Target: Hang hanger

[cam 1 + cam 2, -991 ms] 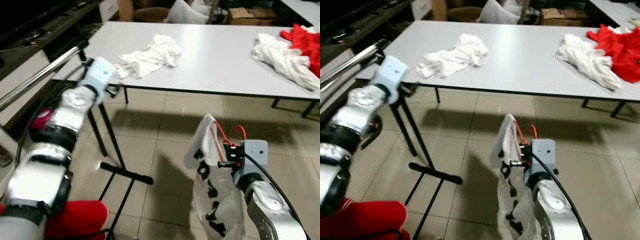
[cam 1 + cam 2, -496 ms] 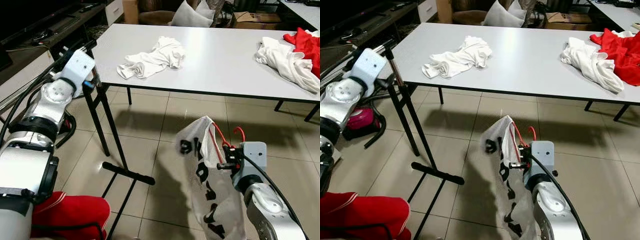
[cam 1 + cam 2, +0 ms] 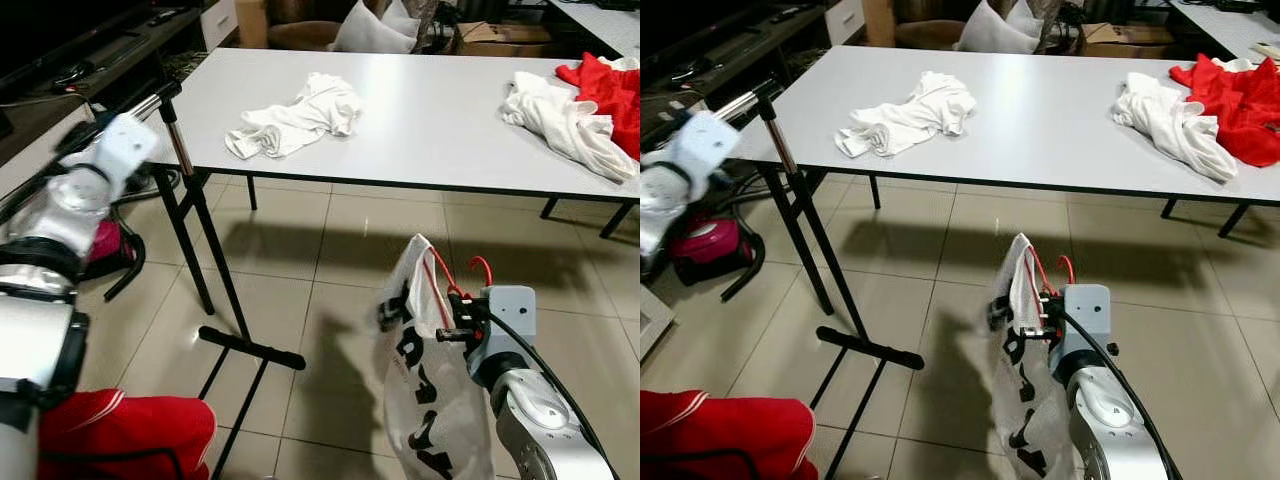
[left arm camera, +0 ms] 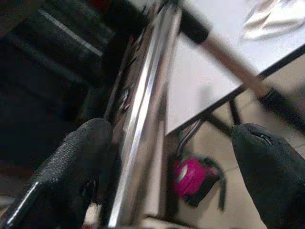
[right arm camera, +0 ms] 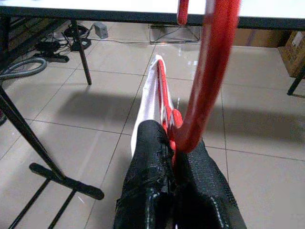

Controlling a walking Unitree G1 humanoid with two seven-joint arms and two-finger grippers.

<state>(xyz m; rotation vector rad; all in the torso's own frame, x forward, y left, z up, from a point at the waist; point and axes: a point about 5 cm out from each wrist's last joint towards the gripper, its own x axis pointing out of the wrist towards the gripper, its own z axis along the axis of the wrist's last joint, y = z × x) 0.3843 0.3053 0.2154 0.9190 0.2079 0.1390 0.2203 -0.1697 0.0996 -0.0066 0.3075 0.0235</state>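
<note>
My right gripper (image 3: 452, 322) is shut on the neck of a red hanger (image 3: 481, 266), high over the tiled floor. A white garment with black print (image 3: 425, 400) hangs from that hanger. In the right wrist view the red hanger hook (image 5: 209, 71) rises from between the closed fingers (image 5: 152, 181). A clothes rack with a silver rail (image 3: 150, 103) and a black stand (image 3: 205, 250) is at the left, in front of the table. My left arm (image 3: 70, 200) reaches toward the rail, left of the upright. The left gripper (image 4: 171, 157) is open, its fingers wide apart beside the silver rail (image 4: 147, 109).
A long white table (image 3: 440, 110) carries a crumpled white garment (image 3: 295, 115), another white garment (image 3: 560, 120) and a red one (image 3: 610, 85). A red cloth (image 3: 130, 435) lies at the bottom left. The rack's black foot (image 3: 250, 347) crosses the floor. A pink appliance (image 3: 705, 240) sits under the rail.
My left arm has drawn back to the left, away from the rack's upright. The right gripper keeps its hold on the hanger, and the garment has swung slightly.
</note>
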